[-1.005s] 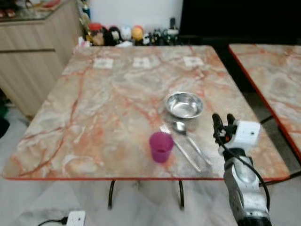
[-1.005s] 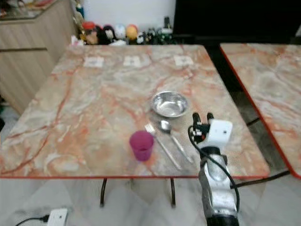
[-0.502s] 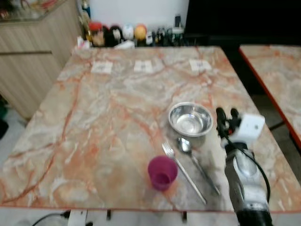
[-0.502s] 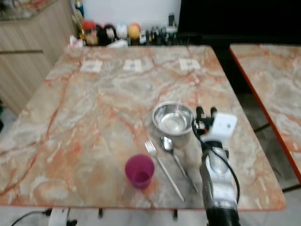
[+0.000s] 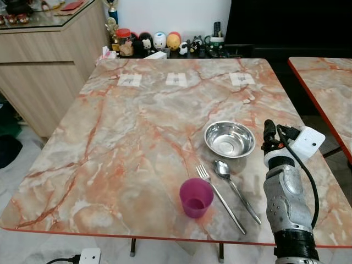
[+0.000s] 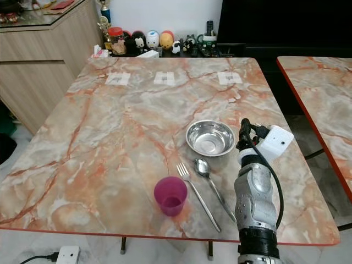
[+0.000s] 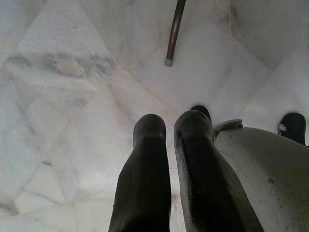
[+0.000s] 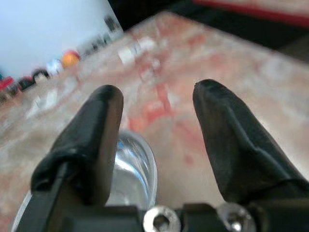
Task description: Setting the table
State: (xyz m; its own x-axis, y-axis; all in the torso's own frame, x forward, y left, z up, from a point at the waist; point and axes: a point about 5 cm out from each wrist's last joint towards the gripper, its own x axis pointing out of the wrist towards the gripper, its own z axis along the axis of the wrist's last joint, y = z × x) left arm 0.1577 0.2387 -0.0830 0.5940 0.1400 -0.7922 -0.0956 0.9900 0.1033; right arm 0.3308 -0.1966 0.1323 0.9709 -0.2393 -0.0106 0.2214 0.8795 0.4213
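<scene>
Left eye view: round steel bowl (image 5: 229, 138) sat right of centre on the marble table (image 5: 121, 137); fork (image 5: 221, 198), spoon (image 5: 235, 188) and magenta plastic cup (image 5: 196, 197) lay nearer.
Right wrist view: right gripper (image 8: 157, 113), fingers apart, empty, hovered just right of the bowl.
Left wrist view: left gripper (image 7: 166, 128), fingers nearly touching, hung above the floor.

Bowl (image 5: 229, 139), fork (image 5: 221, 198), spoon (image 5: 237, 190) and cup (image 5: 196, 198) crowd the table's (image 5: 110, 143) near-right corner.

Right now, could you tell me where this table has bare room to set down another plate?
The marble table is bare left of the purple cup and between the steel bowl and the white labels. It is crowded near the right front: bowl, fork, spoon and right pincer.
</scene>
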